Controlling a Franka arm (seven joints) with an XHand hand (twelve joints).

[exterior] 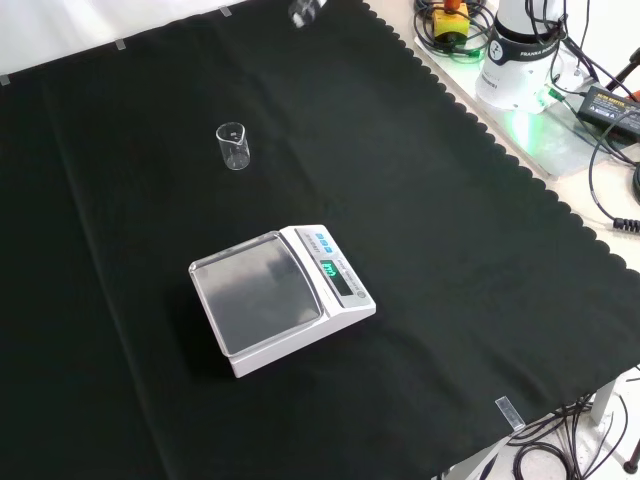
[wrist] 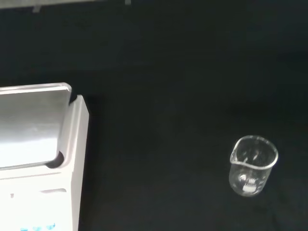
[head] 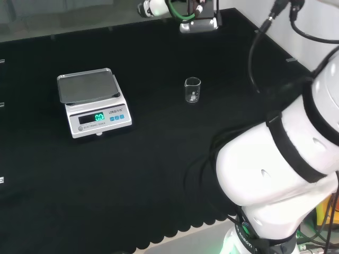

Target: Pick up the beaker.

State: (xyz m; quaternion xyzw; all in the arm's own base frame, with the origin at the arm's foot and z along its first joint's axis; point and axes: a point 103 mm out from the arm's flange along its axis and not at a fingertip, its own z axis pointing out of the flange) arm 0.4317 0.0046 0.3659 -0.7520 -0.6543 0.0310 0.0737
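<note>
Closest in, head view: my own white arm links (head: 286,159) bulk up the right side, above the scalloped near edge of the black cloth (head: 159,174). In the front view my base (exterior: 520,60) stands just off the cloth's scalloped edge at the upper right, amid cables.

Moving out over the cloth, there's the scale (head: 94,103), to the left in the head view. It has a white body and a grey metal pan on top, and its display glows green on the side facing my base. In the front view the scale (exterior: 280,295) sits near the middle, turned at an angle, display to the right. From the wrist the scale (wrist: 38,144) is close and large, two rounded pan corners showing.

A little farther out comes the beaker (head: 192,90), small, clear and upright on the cloth. It is well apart from the scale and right of it in the head view. The front view has the beaker (exterior: 233,147) farther off than the scale and slightly left of it, on its own on the cloth. In the wrist view the beaker (wrist: 253,166) shows its pouring lip and a pale glint at its bottom; whether anything is inside, I can't tell.

My hand: whether it is open or closed I can't tell, and nothing touches the beaker.
</note>
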